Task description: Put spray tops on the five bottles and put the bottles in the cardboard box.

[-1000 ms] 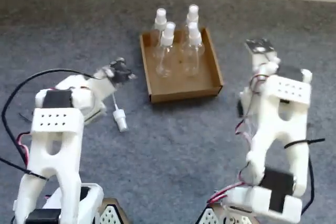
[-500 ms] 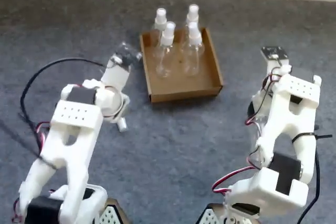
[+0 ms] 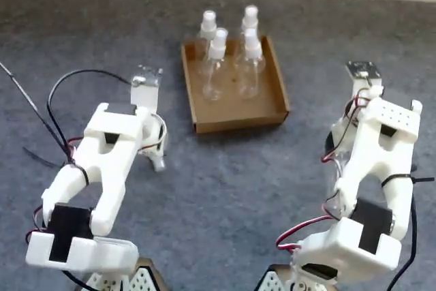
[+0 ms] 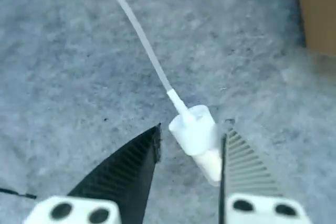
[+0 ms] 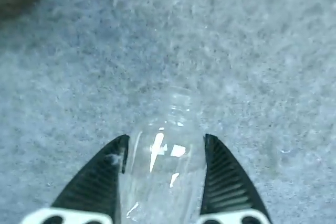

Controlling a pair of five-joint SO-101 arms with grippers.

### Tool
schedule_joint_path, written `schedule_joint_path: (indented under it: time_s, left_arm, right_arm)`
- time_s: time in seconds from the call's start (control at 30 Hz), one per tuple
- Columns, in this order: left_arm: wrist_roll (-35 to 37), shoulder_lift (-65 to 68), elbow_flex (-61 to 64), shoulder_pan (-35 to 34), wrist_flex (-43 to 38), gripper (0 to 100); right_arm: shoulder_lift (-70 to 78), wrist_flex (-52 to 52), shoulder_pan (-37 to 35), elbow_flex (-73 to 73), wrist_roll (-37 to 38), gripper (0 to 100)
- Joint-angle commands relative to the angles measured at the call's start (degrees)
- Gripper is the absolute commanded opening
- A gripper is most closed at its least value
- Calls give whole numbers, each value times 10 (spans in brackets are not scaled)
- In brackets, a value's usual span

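- Four bottles [image 3: 216, 66] with spray tops on stood upright inside the cardboard box [image 3: 238, 122], at the far side of the grey surface [image 3: 225, 189].
- One loose spray top [image 4: 195, 132] lay on the surface near the box's near corner on the left arm's side, its thin dip tube [image 4: 136, 30] stretched away from it.
- The left end effector [image 4: 192, 126] sat low over that top, fingers spread wide to either side, one just beside it and the other apart.
- The right end effector [image 5: 166, 137] gripped a clear bottle [image 5: 163, 166], fingers pressed against its two sides, above the surface.
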Motion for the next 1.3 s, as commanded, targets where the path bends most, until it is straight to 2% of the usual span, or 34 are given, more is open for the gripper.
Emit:
schedule_joint_path:
  time_s: [0.0, 0.1, 0.2, 0.3, 0.4, 0.63, 0.7, 0.83, 0.97, 1.07, 1.27]
  left_arm:
    - [-30, 2, -9, -9, -14, 105]
    - [-62, -1, -10, -24, -11, 83]
    - [-75, -4, -11, -73, -11, 59]
    - [-20, -5, -12, -125, -11, 55]
    - [30, -5, -13, -148, -11, 56]
    - [27, -69, -23, -150, -5, 56]
    - [-26, -109, -25, -149, -7, 56]
    - [-284, -155, -59, -144, 18, 56]
    - [-428, -118, -155, -140, 133, 56]
    - [-528, -71, -225, -139, 169, 65]
    - [-729, 4, -283, -128, 189, 238]
  right_arm:
    - [-6, -8, 4, -27, -8, 5]
    - [-6, -8, 9, -27, -4, 5]
    - [-6, -7, 14, -27, -4, 5]
    - [-6, -8, 12, -27, -5, 5]
    - [-6, -8, 4, -27, -6, 5]
    - [-4, -8, 4, -27, -4, 5]
    - [-4, -8, 4, -27, -4, 5]
    - [-6, -8, 7, -27, -4, 5]
    - [-3, -8, -3, -27, -4, 5]
    - [-3, -8, -7, -27, -4, 5]
    - [-6, -8, -13, -27, -5, 5]
